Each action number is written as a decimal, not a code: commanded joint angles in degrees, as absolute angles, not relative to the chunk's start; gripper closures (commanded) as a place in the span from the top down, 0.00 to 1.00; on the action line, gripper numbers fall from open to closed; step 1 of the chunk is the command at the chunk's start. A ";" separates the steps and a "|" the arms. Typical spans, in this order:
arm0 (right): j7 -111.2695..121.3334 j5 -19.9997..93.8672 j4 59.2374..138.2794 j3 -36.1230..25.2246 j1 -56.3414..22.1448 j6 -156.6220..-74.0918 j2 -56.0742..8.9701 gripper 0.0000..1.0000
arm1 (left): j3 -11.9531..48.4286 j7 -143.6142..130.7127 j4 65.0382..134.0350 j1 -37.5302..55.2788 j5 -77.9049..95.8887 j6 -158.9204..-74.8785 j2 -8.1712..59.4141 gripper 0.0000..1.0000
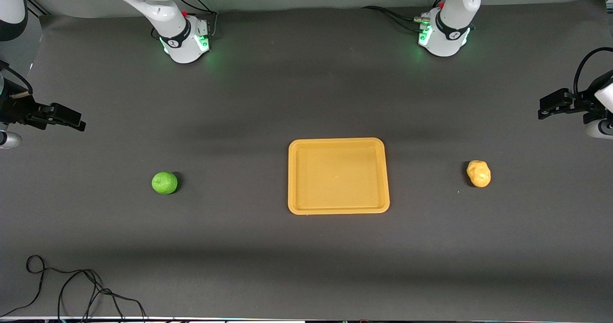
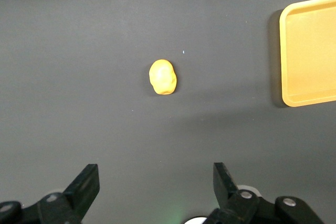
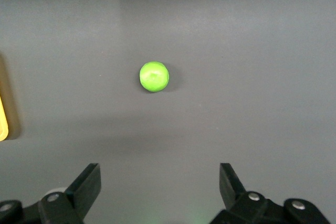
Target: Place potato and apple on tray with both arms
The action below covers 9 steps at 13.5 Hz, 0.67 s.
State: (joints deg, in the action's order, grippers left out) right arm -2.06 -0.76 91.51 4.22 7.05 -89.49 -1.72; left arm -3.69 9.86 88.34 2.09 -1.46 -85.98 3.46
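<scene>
Dark table (image 1: 306,98): potato (image 2: 163,77) & apple (image 3: 154,76) apart from open hands

Dark grey table cover (image 1: 306,98), loose black cable (image 1: 72,289) near its edge

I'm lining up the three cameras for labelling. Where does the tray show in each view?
Front view: the tray lies mid-table, between the apple and the potato.
Left wrist view: at the picture's edge, potato mid-frame.
Right wrist view: only a sliver of rim, apple mid-frame.
Shared landmark: the tray's rim.
</scene>
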 commanded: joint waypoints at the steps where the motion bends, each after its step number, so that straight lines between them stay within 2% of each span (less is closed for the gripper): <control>1: -0.97 0.62 89.65 4.57 7.65 -88.24 -2.55 1.00 | -3.60 10.11 87.72 2.02 -1.67 -85.87 3.60 0.97; 9: -1.05 0.62 89.65 4.57 7.65 -88.77 -2.64 1.00 | -3.60 10.11 87.80 2.11 -1.67 -85.87 3.69 0.97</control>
